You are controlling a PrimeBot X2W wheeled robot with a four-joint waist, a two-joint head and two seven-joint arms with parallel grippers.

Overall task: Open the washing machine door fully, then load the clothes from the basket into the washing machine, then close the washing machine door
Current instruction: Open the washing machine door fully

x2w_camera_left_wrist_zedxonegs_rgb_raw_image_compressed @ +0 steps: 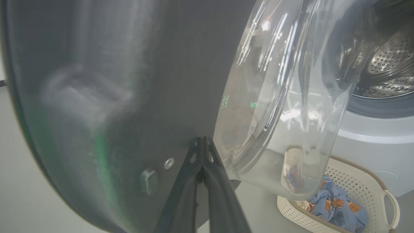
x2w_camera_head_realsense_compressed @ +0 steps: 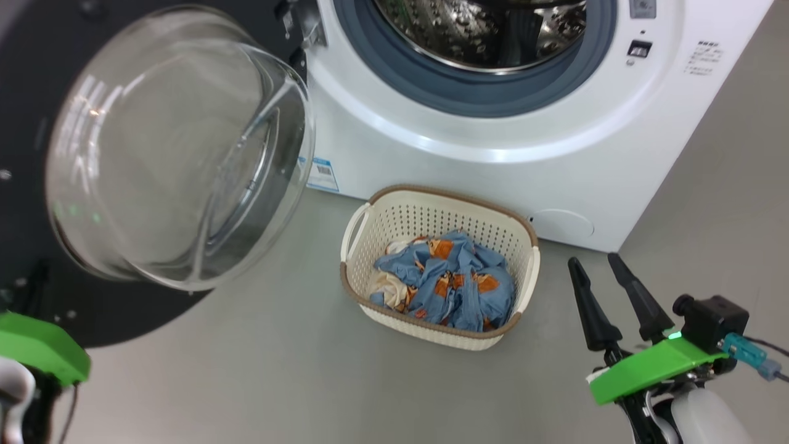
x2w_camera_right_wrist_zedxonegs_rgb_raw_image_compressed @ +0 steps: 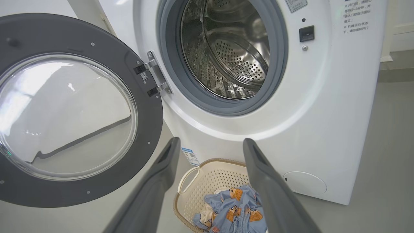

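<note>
The washing machine (x2w_camera_head_realsense_compressed: pixel 493 166), white with a grey seal (x2w_camera_head_realsense_compressed: pixel 468 92) and an empty steel drum (x2w_camera_head_realsense_compressed: pixel 481 31), stands at the basket's (x2w_camera_head_realsense_compressed: pixel 431 219) 12 o'clock. The washing machine door (x2w_camera_head_realsense_compressed: pixel 179 148), glossy black around a bulging glass bowl (x2w_camera_head_realsense_compressed: pixel 154 160), hangs swung wide at the basket's 10 o'clock. The cream perforated, brown-rimmed basket sits upright on the floor (x2w_camera_head_realsense_compressed: pixel 246 357), holding the clothes (x2w_camera_head_realsense_compressed: pixel 450 283): crumpled blue fabric with orange patches, with a cream piece at their 9 o'clock.

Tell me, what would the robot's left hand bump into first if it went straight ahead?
The washing machine door: its black inner face, beside the glass window. The shut left hand looks very close, maybe touching.
</note>
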